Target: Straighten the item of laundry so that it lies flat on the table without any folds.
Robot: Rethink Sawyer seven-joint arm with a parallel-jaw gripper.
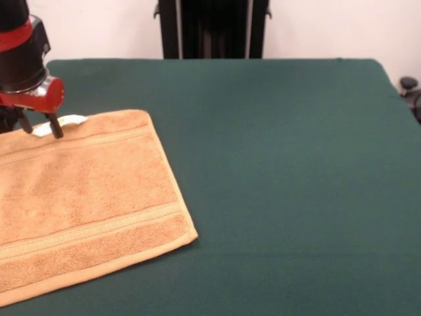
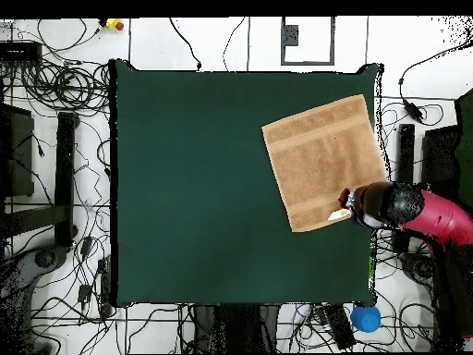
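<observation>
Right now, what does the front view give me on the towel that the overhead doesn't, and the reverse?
Front only: the gripper with its dark fingers down at the towel's far edge by the white label; the towel runs off the frame.

Overhead only: the whole towel, lying open with no fold visible, near one table edge.

Both: the arm at the label corner, and woven border bands.

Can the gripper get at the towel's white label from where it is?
Probably yes: the gripper hangs right at the label on the towel's far edge, nothing between.
</observation>
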